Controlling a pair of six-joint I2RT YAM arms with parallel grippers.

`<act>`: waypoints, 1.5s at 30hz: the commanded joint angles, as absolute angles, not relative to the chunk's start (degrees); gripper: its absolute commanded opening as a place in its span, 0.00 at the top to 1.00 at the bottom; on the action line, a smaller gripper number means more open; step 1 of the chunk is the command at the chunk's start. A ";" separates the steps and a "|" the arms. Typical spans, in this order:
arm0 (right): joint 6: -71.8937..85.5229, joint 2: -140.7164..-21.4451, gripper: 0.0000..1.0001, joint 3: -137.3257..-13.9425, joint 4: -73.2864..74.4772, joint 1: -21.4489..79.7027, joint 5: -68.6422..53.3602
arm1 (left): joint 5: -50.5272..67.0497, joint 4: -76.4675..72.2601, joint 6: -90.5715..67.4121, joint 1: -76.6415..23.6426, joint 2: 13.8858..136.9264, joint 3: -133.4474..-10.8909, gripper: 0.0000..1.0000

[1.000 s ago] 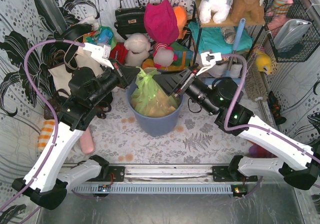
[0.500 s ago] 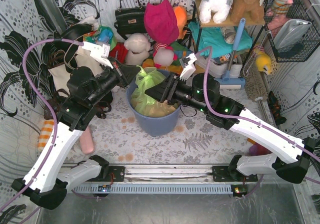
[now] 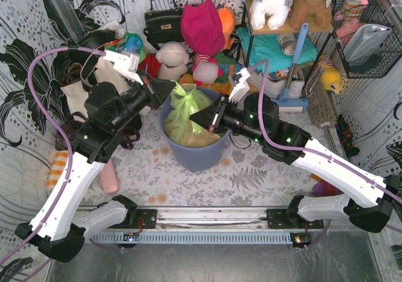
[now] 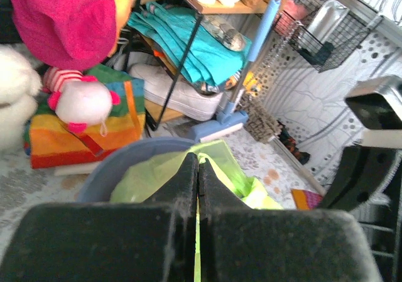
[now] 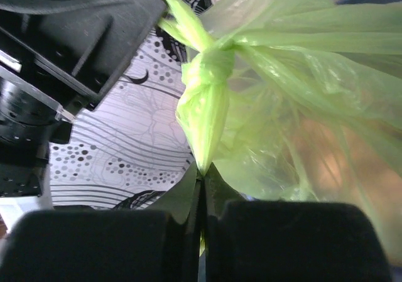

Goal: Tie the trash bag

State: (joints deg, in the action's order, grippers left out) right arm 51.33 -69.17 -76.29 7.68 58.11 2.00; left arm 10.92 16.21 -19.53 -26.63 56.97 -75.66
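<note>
Light-green thin crinkly trash bag [image 3: 183, 120] sits in round blue-grey bin [image 3: 195, 153]. Left hand [image 3: 174, 88] is pinched on one twisted tail, right hand [image 3: 196, 115] clamped on the other, with what looks like a knot [image 5: 215, 62] between.

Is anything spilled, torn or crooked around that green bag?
Nothing stands out. The trash bag sits inside the bin, a knot in its neck, with no tear or spill visible. The left gripper and right gripper each pinch one tail.
</note>
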 commanded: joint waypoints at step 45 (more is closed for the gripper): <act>38.77 -58.01 0.88 -73.40 21.00 58.43 0.57 | -4.85 8.11 -9.25 -25.33 73.01 -80.82 1.00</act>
